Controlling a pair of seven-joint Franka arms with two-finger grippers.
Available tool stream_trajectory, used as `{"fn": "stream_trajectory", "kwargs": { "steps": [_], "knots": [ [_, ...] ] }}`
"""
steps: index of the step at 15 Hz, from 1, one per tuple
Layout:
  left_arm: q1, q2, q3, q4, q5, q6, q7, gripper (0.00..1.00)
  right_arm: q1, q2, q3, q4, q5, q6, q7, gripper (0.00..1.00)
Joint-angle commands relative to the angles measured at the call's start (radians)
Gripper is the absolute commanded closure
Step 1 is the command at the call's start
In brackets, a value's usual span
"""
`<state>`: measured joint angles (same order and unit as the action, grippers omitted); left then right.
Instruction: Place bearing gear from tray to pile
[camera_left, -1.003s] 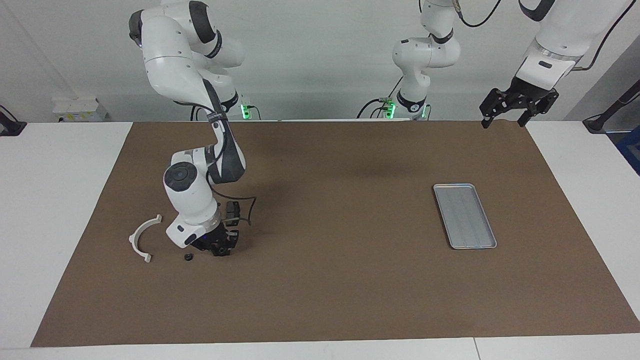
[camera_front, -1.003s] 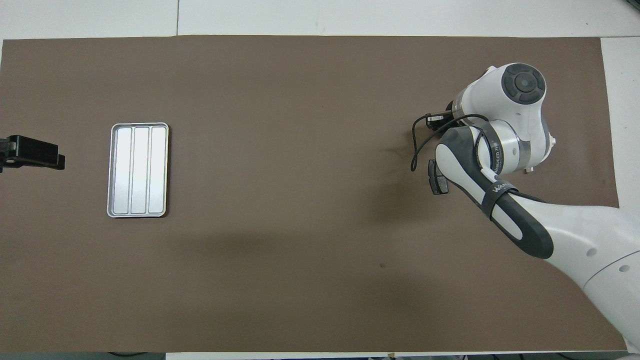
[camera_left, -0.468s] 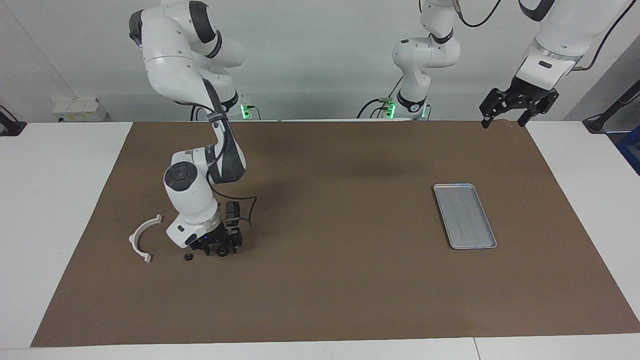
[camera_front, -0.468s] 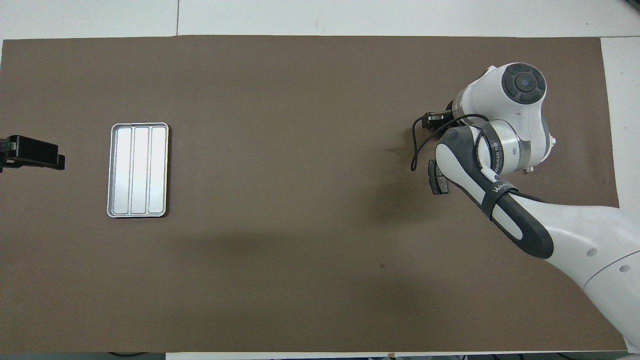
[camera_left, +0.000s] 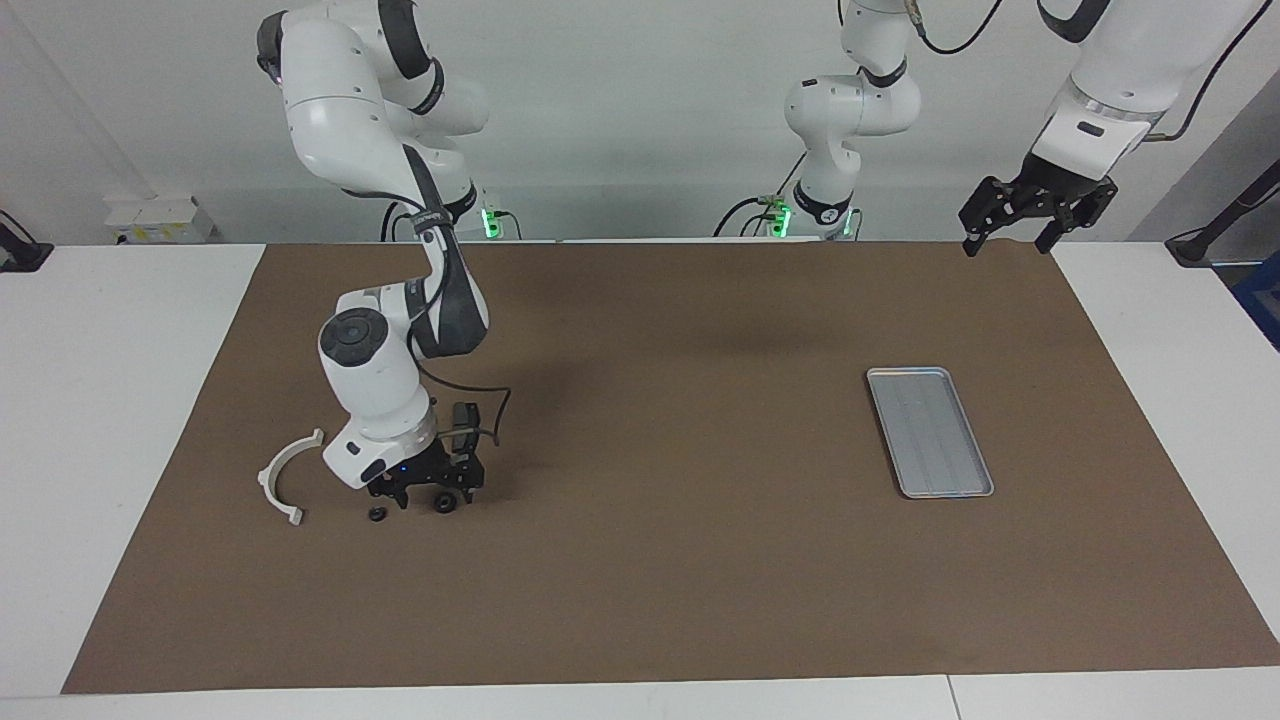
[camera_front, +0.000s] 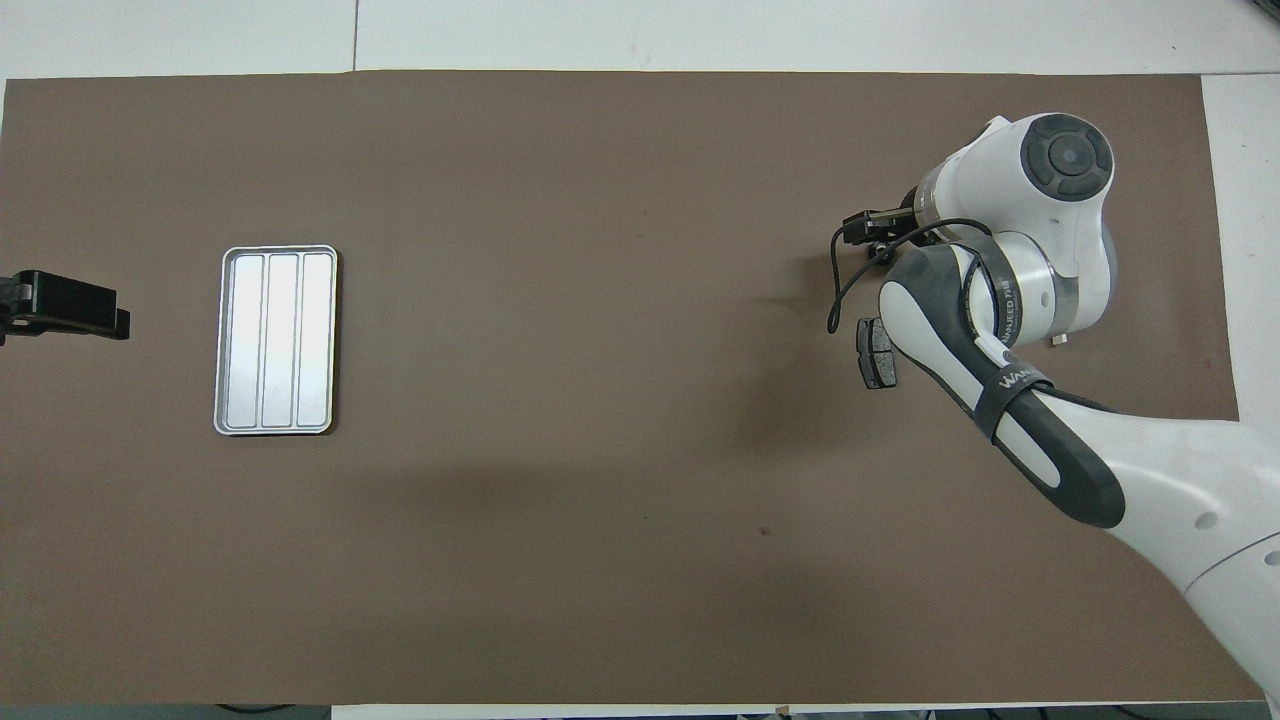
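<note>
Brown mat (camera_left: 660, 560) is covering the bench (camera_left: 110, 400); taking the white half-ring bracket (camera_left: 283, 474) as the landmark for everything below.

Right claw (camera_left: 424, 497) is hanging low over the mat just beside the bracket, on the side toward the left arm's end of the bench. Its fingers are standing apart and gripping nothing. Two small dark round parts are lying on the mat under it: one (camera_left: 377, 515) between the bracket and the claw, the other (camera_left: 444, 505) at the claw's tip on the side away from the bracket. Which of the two is the bearing gear, cannot tell; both are sitting in the pile area, apart from the fingers as far as can be seen. In the overhead view the arm's wrist is covering most of this spot.

One dark grey brake pad (camera_front: 877, 353) is lying near the bracket, nearer to the robots than the claw.

Silver tray (camera_left: 929, 431) is sitting well apart from the bracket, toward the left arm's end, ribbed floor bare.

Left claw (camera_left: 1008, 236) is waiting up in the air, well apart from the bracket, over the mat's edge at its own end, fingers spread open, holding nothing.
</note>
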<state>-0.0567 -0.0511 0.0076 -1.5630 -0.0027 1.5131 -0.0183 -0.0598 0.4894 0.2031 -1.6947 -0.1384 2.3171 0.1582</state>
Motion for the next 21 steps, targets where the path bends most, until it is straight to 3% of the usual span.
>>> {"fn": "stream_trajectory", "kwargs": {
  "steps": [1, 12, 16, 21],
  "knots": [
    [0.000, -0.022, 0.003, -0.019, -0.008, -0.011, -0.006, 0.00, -0.031, -0.041, 0.012, -0.010, -0.004, -0.039, -0.012, 0.00],
    [0.000, -0.021, 0.003, -0.019, -0.008, -0.011, -0.006, 0.00, -0.055, -0.087, 0.010, -0.005, 0.000, -0.073, -0.020, 0.00],
    [0.000, -0.023, 0.003, -0.019, -0.008, -0.011, -0.006, 0.00, -0.072, -0.113, 0.009, 0.032, 0.045, -0.154, -0.014, 0.00],
    [0.000, -0.023, 0.003, -0.019, -0.008, -0.011, -0.005, 0.00, -0.072, -0.250, -0.002, 0.030, 0.065, -0.330, -0.016, 0.00]
  ]
}}
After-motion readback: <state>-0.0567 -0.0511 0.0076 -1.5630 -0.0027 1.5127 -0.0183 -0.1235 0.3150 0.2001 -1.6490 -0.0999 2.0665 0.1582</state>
